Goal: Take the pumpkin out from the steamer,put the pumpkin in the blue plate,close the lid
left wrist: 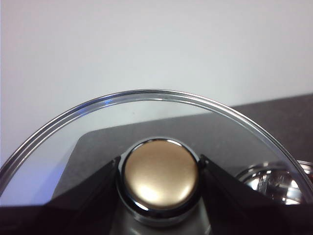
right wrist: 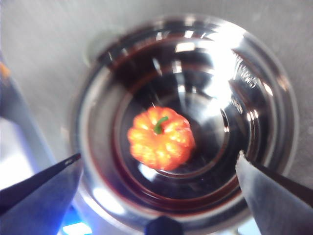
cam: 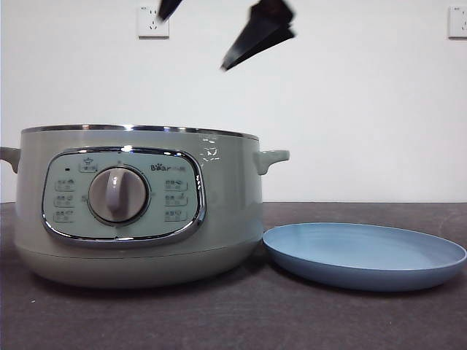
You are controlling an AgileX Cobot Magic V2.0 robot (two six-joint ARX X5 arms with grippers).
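Pot: the steamer (cam: 139,208) stands at the left of the front view with no cover on it, so its inside can be reached from above.
Pumpkin: the pumpkin (right wrist: 160,138) sits stem up on the shiny floor of the pot, near the middle of the right wrist view; it has not been taken out.
Right claw: the right gripper (right wrist: 159,171) hangs above the open pot with its jaws spread wide to either side of the pumpkin, touching nothing. It looks lined up for a straight drop onto it. The dark shape at the top middle of the front view is probably this arm.
Left claw: the left gripper (left wrist: 159,178) pinches the knob of the lid (left wrist: 146,98), holding it clear of the pot so the other arm has room.
Plate: the blue plate (cam: 365,255) lies bare at the lower right of the front view, just beside the pot, a short carry for the pumpkin.
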